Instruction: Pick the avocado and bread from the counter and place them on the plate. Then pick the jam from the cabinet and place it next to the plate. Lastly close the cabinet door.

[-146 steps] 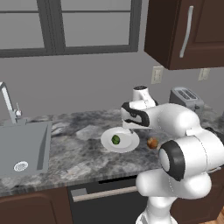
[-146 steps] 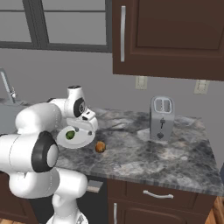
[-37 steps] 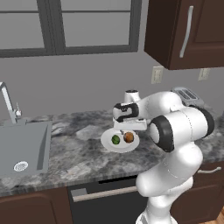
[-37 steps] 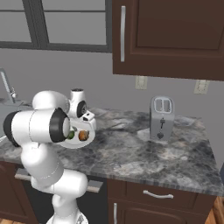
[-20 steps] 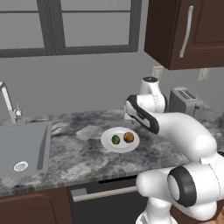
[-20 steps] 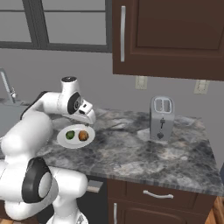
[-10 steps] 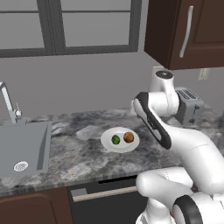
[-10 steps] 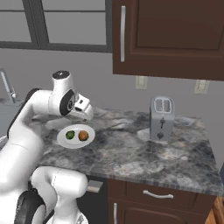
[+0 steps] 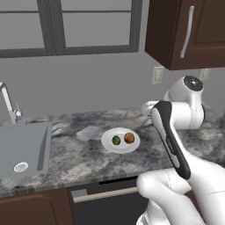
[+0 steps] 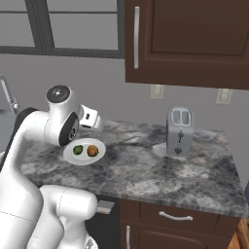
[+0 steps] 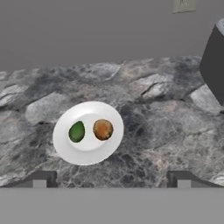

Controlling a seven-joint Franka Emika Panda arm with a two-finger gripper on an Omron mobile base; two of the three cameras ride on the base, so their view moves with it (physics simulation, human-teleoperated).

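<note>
The white plate (image 9: pixel 107 143) (image 10: pixel 68 154) (image 11: pixel 65 149) rests on the marbled counter (image 9: pixel 79 162) (image 10: pixel 146 170) (image 11: pixel 166 131). On it lie the dark-green avocado (image 9: pixel 116 140) (image 10: pixel 78 150) (image 11: pixel 77 131) and, right beside it, the brown-orange bread (image 9: pixel 128 138) (image 10: pixel 92 151) (image 11: pixel 103 129). My gripper (image 9: pixel 149 106) (image 10: pixel 92 119) (image 11: pixel 111 181) hangs above and in front of the plate, open and holding nothing. The upper cabinet (image 9: pixel 176 35) (image 10: pixel 194 44) shows a cabinet door with a silver bar handle (image 9: pixel 189 26) (image 10: pixel 136 36). The door looks shut, and the jam is hidden.
A silver toaster (image 10: pixel 178 131) (image 11: pixel 214 61) stands on the counter to the right of the plate. A sink (image 9: pixel 22 147) with a faucet (image 9: pixel 9 103) lies at the left end. A wall outlet (image 9: pixel 157 75) (image 10: pixel 156 91) sits below the cabinet.
The bread, earlier on the counter beside the plate, now lies on the plate with the avocado. Over the last second my hand has risen and drawn back from the plate.
</note>
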